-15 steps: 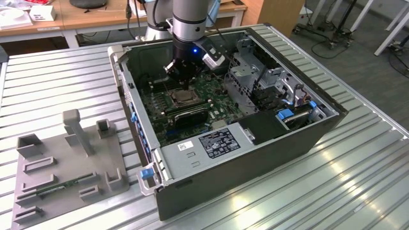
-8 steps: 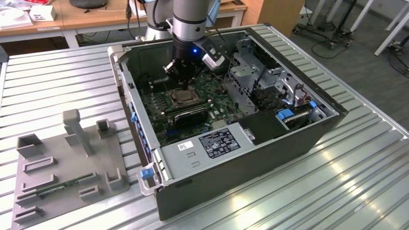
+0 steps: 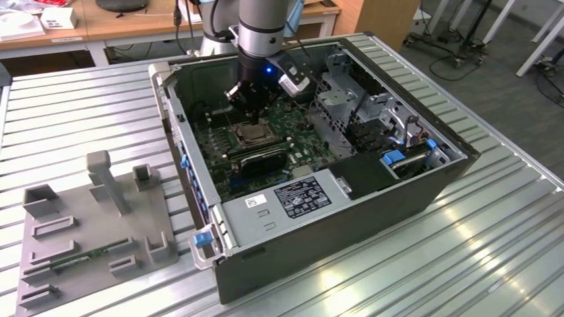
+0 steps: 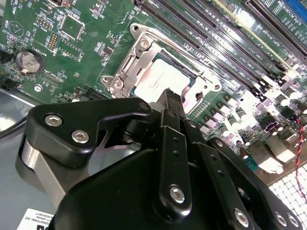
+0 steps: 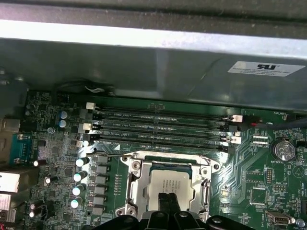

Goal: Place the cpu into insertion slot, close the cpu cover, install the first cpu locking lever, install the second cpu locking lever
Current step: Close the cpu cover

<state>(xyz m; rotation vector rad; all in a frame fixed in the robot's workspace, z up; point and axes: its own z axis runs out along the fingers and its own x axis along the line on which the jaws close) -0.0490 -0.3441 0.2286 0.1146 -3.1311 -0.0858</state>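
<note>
**Robot arm's gripper rests on a seated processor inside an open computer**

In the exterior view, an open computer case (image 3: 352, 218) lies on a ribbed metal table (image 3: 458, 264). A grey parts fixture (image 3: 88, 224) sits well apart from it, toward the exterior view's left. The arm reaches down into the case, and its gripper (image 3: 255, 124) hangs directly over the cpu (image 3: 253, 137) on the green board (image 3: 300, 125).

In the second wrist view, the gripper (image 4: 171, 93) fills the near ground, its two thin black jaws pressed together with nothing between them. Their tips meet the near edge of the cpu (image 4: 156, 81). The chip sits in the insertion slot (image 4: 180, 64), and the cpu cover (image 4: 125, 67) lies flat around it, the grey top showing through the window.

In the first wrist view, the gripper (image 5: 168, 197) touches the cpu (image 5: 169, 184), framed by the cpu cover (image 5: 135, 184). Long memory slots (image 5: 163, 127) lie just beyond, on the far side.

My judgement: the chip is placed, the cover is down, and the work now concerns the locking levers. I cannot tell whether either one is latched. A move from here calls for a narrow, steady push that stays clear of the memory slots.
</note>
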